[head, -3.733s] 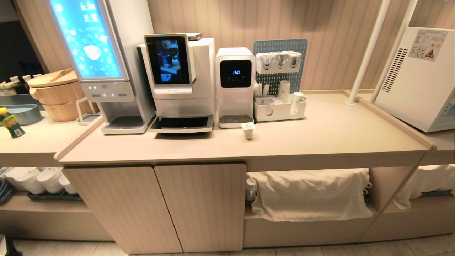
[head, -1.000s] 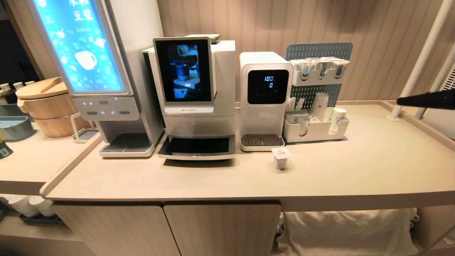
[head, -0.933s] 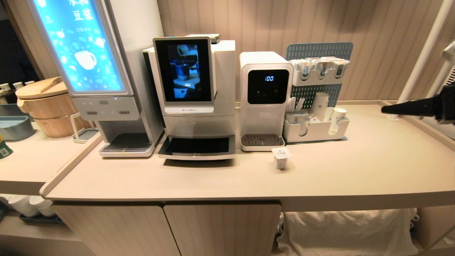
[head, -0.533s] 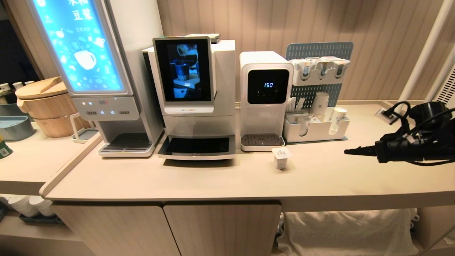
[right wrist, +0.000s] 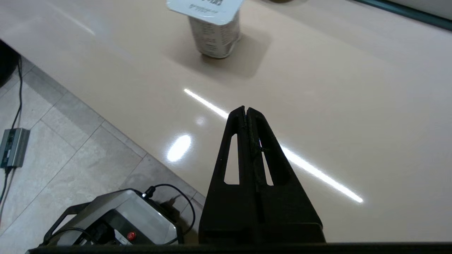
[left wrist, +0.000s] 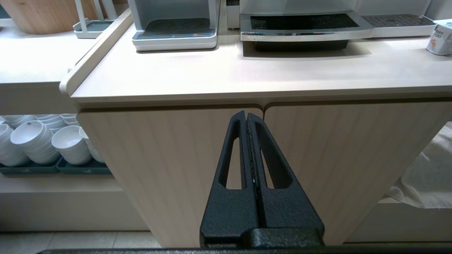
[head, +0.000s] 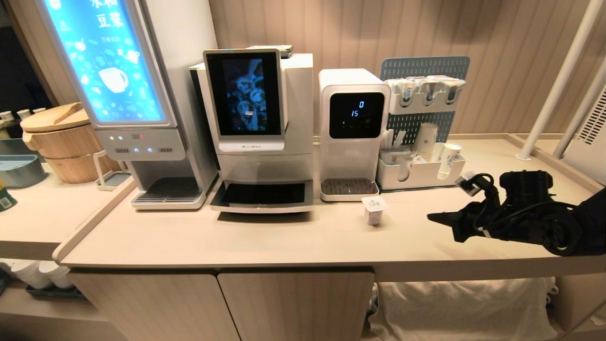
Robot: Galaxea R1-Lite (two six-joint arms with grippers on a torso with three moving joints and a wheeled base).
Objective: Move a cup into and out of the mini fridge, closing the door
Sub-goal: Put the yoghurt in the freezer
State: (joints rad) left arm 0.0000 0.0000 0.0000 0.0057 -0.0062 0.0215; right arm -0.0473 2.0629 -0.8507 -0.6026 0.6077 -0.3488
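Head view: right hand (head: 433, 218) is out over the bench (head: 307, 237), arm coming in from the right edge, tips pointing left toward the cup (head: 373, 210). Fingers pressed together, holding nothing. Cup is a small white sealed pot with a foil-type lid, standing upright on the bench just in front of the water dispenser (head: 353, 128), clear of the hand. Left of the dispenser is the coffee machine (head: 258, 128) with a dark screen, then a tall machine with a lit blue panel (head: 128, 99). Right of the dispenser is a white organiser tray (head: 419, 173) with paper cups, pegboard behind it. A white vented appliance (head: 589, 137) is cut off at the right edge; can't tell if it's the mini fridge, and no door is visible.

Left wrist view: left hand (left wrist: 247, 118) is fully closed, empty, parked low in front of the cabinet doors (left wrist: 169, 165) under the bench (left wrist: 229, 77). Stacked white bowls (left wrist: 39, 141) sit on a lower shelf to one side. The cup (left wrist: 439, 40) shows at the frame edge up on the bench, well apart from this hand.

Right wrist view: right hand (right wrist: 246, 112) is closed tight, nothing between the fingers, hovering above the bench (right wrist: 335, 106) near its front edge. The cup (right wrist: 213, 30) stands ahead of the tips, not touching. Floor tiles and a grey box with cables (right wrist: 116, 220) are below.
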